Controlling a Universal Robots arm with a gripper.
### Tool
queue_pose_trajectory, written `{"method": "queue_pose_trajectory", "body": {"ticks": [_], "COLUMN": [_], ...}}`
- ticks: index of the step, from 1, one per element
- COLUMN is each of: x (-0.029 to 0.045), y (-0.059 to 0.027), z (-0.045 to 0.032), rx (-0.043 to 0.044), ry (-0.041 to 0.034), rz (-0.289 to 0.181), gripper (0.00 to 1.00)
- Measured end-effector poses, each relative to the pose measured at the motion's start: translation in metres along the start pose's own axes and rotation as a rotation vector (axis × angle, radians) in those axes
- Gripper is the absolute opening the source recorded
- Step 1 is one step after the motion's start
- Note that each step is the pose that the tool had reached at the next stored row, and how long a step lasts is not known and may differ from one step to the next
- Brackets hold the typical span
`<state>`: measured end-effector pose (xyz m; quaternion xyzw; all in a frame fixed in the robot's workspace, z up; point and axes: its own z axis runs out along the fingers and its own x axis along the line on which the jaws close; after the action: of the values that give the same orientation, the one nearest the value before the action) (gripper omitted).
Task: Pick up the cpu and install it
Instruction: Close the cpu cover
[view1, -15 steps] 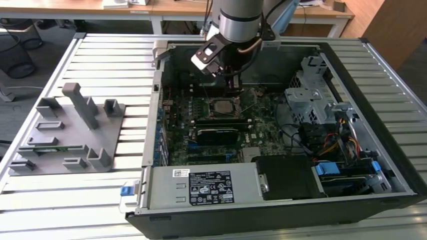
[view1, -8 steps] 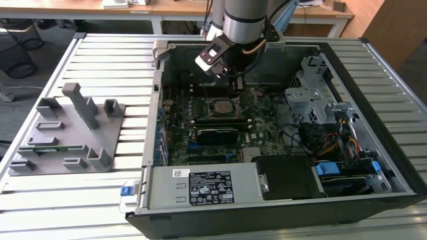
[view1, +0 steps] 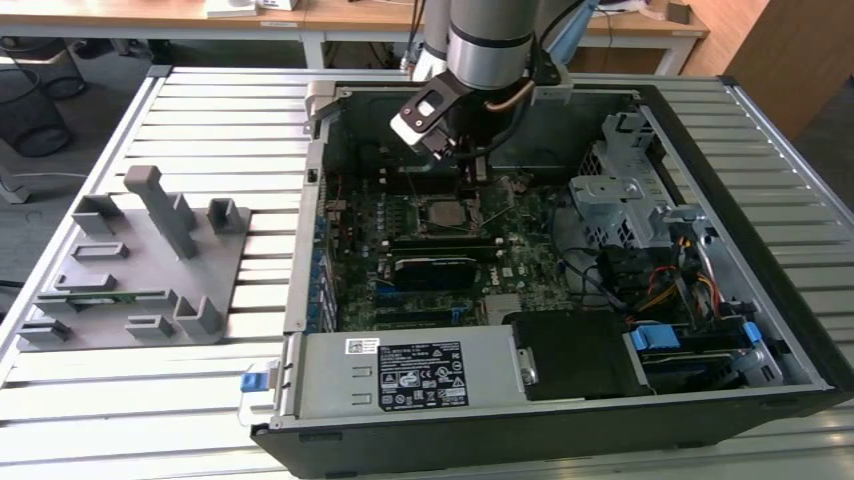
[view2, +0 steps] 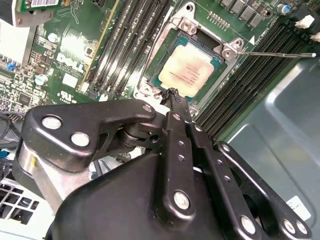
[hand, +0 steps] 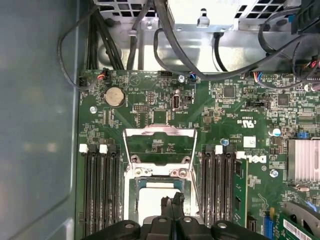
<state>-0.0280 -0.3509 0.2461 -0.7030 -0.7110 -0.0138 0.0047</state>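
The cpu (view2: 188, 70), a flat square chip with a pale metal top, lies in the motherboard socket (view1: 441, 213) inside the open computer case. Its bare top also shows in the first wrist view, cpu (hand: 150, 204). My gripper (view2: 173, 95) hovers just over the chip's edge with its two black fingers pressed together and nothing between them. Seen from the exterior view, the gripper (view1: 473, 172) hangs over the board just behind the socket. The socket's metal retention frame (hand: 160, 145) is flipped open, and its thin lever (view2: 275, 53) sticks out sideways.
Memory slots (hand: 100, 190) flank the socket on both sides. A black block (view1: 430, 270) lies on the board in front of the socket. Cables (hand: 165, 45) and a drive cage (view1: 625, 200) crowd the case. A grey fixture plate (view1: 134, 265) stands at the exterior view's left.
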Motion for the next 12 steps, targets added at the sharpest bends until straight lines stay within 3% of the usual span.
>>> {"method": "queue_pose_trajectory", "body": {"ticks": [5, 12], "x": [0.0002, 0.0002], "y": [0.0001, 0.0031], "z": [-0.0071, -0.0080], "rx": [0.0000, 0.0001], "ry": [0.0001, 0.0000], "rz": [0.000, 0.000], "gripper": [0.11, 0.11]}}
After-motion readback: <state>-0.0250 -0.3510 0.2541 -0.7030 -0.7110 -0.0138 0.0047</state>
